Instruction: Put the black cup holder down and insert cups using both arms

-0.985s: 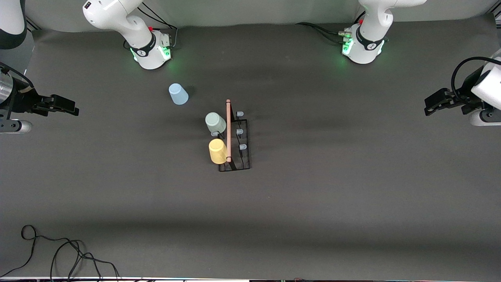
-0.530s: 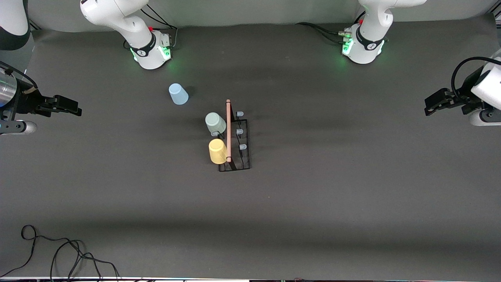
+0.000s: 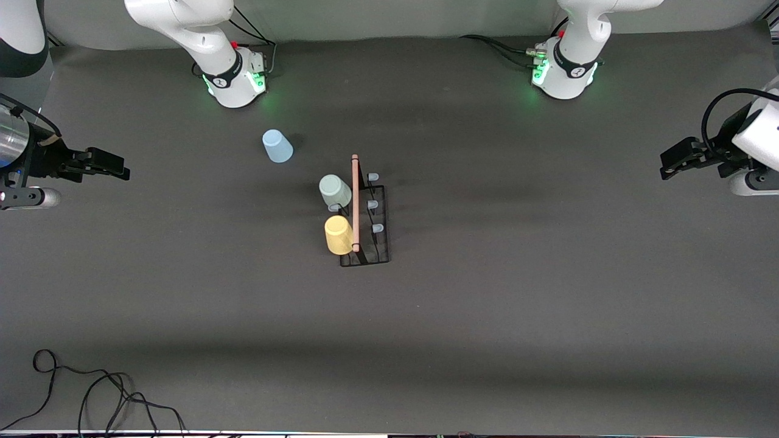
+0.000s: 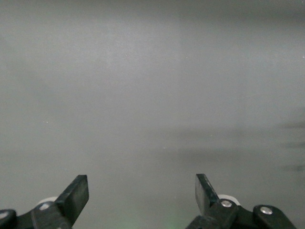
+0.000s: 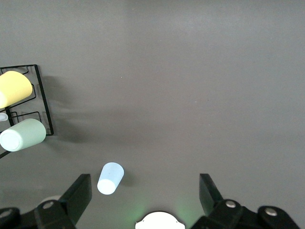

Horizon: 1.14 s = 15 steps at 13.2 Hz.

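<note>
Blue cup (image 3: 277,146) stands upside down nr right arm's base; right gripper (image 5: 145,191) open & closer, left gripper (image 4: 142,191) open, waiting

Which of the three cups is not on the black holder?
The light blue cup. It stands alone on the table near the right arm's base, while the pale green cup and yellow cup sit on the holder.

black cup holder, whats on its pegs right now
The black cup holder carries a pale green cup and a yellow cup on the side toward the right arm's end. The pegs under those cups are covered. Four pale-tipped pegs stand bare.
</note>
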### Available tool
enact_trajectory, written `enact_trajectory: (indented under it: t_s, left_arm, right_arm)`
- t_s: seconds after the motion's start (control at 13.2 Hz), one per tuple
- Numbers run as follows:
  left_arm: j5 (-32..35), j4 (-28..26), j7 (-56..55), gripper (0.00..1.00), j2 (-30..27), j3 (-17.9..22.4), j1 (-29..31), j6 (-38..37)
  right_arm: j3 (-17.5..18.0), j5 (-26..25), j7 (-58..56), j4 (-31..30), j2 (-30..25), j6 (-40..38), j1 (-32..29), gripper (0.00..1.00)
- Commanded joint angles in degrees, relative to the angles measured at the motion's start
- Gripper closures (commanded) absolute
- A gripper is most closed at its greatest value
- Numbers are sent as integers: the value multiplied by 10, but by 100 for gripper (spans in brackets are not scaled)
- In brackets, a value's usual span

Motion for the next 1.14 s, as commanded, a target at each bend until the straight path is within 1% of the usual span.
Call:
enact_trajectory:
  t_s: [0.0, 0.45, 1.06]
  left_arm:
    - [8, -4, 3, 0, -7, 1, -3, -3]
    - [8, -3, 3, 0, -8, 1, -3, -1]
    - [8, -5, 2, 0, -6, 1, -4, 0]
  right_arm:
    - [9, -11, -5, -3, -11, -1, -8, 0]
    - [9, -4, -1, 0, -8, 1, -8, 0]
    - [7, -9, -1, 0, -7, 2, -1, 0]
